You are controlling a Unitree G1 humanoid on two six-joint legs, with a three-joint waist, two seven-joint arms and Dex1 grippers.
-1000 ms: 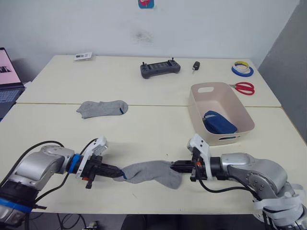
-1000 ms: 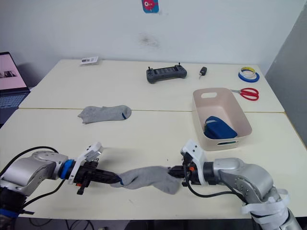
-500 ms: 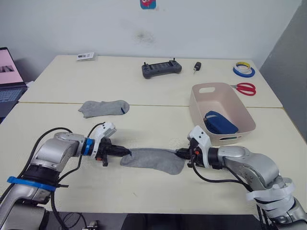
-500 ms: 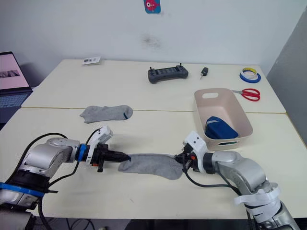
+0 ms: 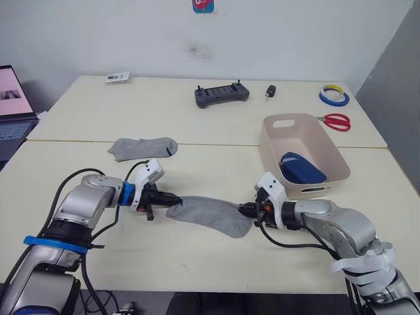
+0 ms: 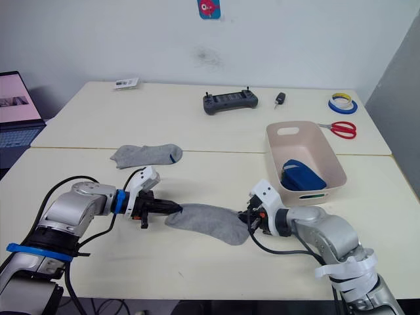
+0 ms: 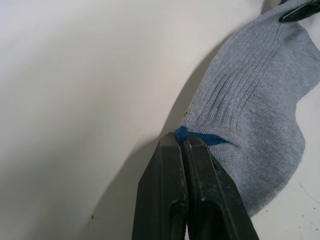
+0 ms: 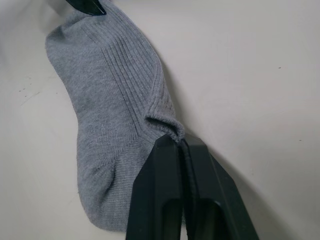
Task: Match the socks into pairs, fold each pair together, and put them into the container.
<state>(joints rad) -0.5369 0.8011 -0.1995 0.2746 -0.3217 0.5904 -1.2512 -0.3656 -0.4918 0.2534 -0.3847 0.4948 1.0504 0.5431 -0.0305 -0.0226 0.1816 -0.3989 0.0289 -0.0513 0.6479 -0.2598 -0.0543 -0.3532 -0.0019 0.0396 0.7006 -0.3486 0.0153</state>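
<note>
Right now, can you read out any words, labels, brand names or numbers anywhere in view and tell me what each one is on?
No text here can be read.
Small white card at the far table edge: dark print, too small to read.
Red and blue sticker on the wall: a picture, no legible words.
Laptop screen at the left: pink display, nothing legible.
Dark handheld controller: no readable marking.
Grey socks, bin, tape rolls, scissors: no lettering visible.

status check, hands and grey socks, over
Left hand and right hand each shut on opposite ends of one grey sock. Second grey sock lies apart. Container holds blue bundle. Nothing in the way.
</note>
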